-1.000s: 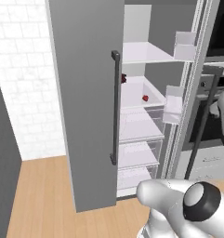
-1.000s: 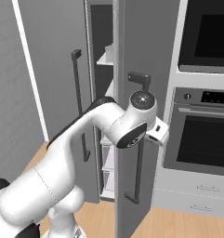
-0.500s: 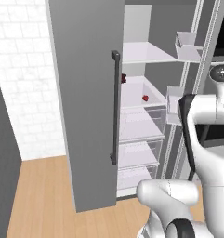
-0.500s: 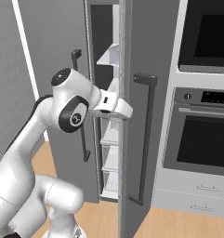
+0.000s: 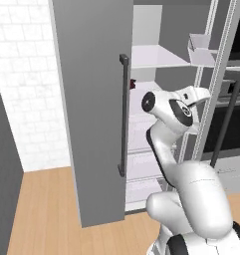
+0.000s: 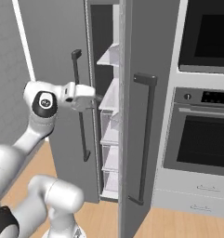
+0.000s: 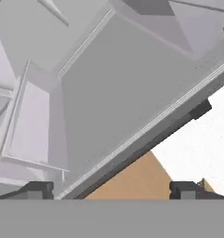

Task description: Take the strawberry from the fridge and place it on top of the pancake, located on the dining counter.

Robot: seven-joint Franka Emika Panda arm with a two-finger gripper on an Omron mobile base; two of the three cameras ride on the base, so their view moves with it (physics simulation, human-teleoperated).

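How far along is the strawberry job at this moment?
Done: the tall grey fridge stands open. In hand: the two-finger tool, open and empty, points into the gap between the doors toward the white shelves. Left: grasping the strawberry, carrying it to the pancake and placing it.

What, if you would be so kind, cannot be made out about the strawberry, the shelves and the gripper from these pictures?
- Strawberry: the arm covers its shelf in the left base view.
- Fridge shelves: in the right base view the right door leaves a narrow slit.
- Gripper: its fingertips are in view, short of that door's edge.
- Hand view: tilted fridge walls, contents unreadable.
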